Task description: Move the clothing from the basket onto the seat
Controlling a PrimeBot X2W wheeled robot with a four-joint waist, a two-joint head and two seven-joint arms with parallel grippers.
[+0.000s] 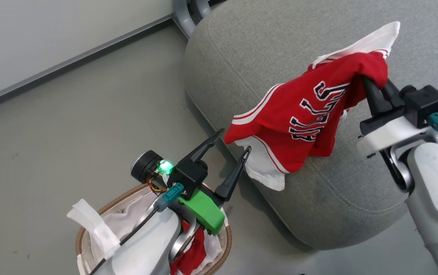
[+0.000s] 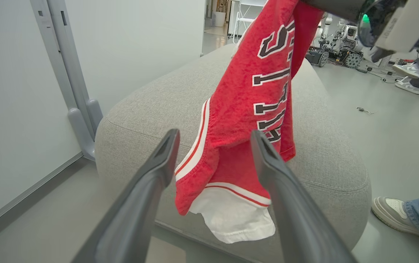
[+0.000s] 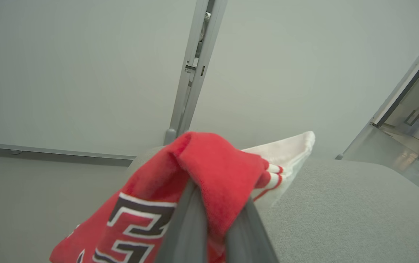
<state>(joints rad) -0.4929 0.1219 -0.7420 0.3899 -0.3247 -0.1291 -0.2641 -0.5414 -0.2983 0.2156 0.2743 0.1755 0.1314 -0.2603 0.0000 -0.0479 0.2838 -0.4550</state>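
My right gripper [image 1: 368, 82] is shut on a red jersey [image 1: 303, 118] with white sleeves and black lettering, which hangs in the air over the grey seat [image 1: 265, 42]. The same jersey [image 2: 246, 120] dangles ahead of my left fingers; the right wrist view has the jersey [image 3: 209, 171] bunched over the right gripper [image 3: 216, 215]. My left gripper [image 1: 234, 143] is open and empty, above the basket [image 1: 89, 229], just left of the jersey's hem. A second red piece [image 1: 188, 258] lies in the basket under my left arm, partly hidden.
A white tape tag on my left arm's cable sticks out over the basket's left rim. A grey post base [image 2: 81, 128] stands against the wall behind the seat. A person's shoe [image 2: 387, 213] rests on the floor beside the seat. Other robots [image 2: 341, 44] stand far back.
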